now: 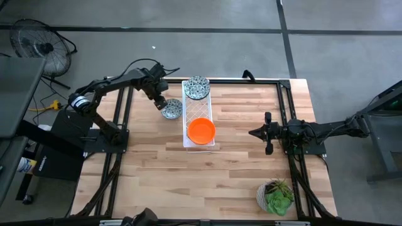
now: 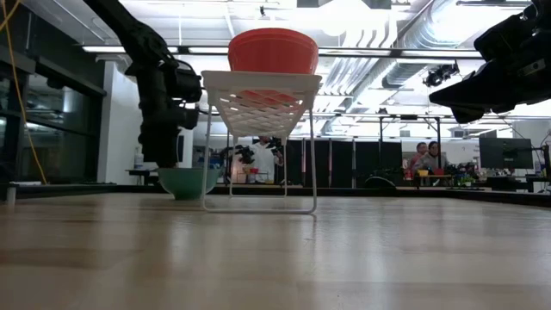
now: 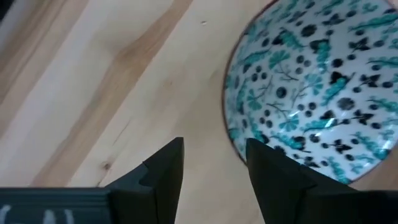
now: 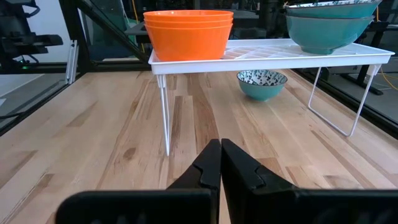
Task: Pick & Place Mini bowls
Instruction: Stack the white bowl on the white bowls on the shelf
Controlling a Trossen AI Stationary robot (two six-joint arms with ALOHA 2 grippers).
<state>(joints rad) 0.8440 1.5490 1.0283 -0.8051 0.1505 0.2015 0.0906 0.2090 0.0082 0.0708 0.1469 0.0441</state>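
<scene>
One patterned mini bowl [image 1: 171,109], teal outside, sits on the table left of the white lattice tray [image 1: 198,147], which stands raised on thin legs. On the tray are a stack of two patterned bowls [image 1: 197,87] at the far end and a stack of three orange bowls [image 4: 188,34] at the near end. My left gripper [image 3: 214,144] is open, low over the lone bowl's rim [image 3: 231,118] on the side away from the tray: one finger over the bare table, the other at the rim. My right gripper [image 1: 251,132] is shut and waits right of the tray. My left gripper comes at the lone bowl from above, pointing down, with one finger [image 3: 273,177] at the rim's edge. I cannot tell whether it touches the bowl. The bowl rests upright on the table.
A potted green plant [image 1: 275,196] stands near the table's near right corner. The tray's thin legs [image 4: 165,115] stand between the two arms. Bare wood spreads across the table's near half. People sit in the room far behind the table.
</scene>
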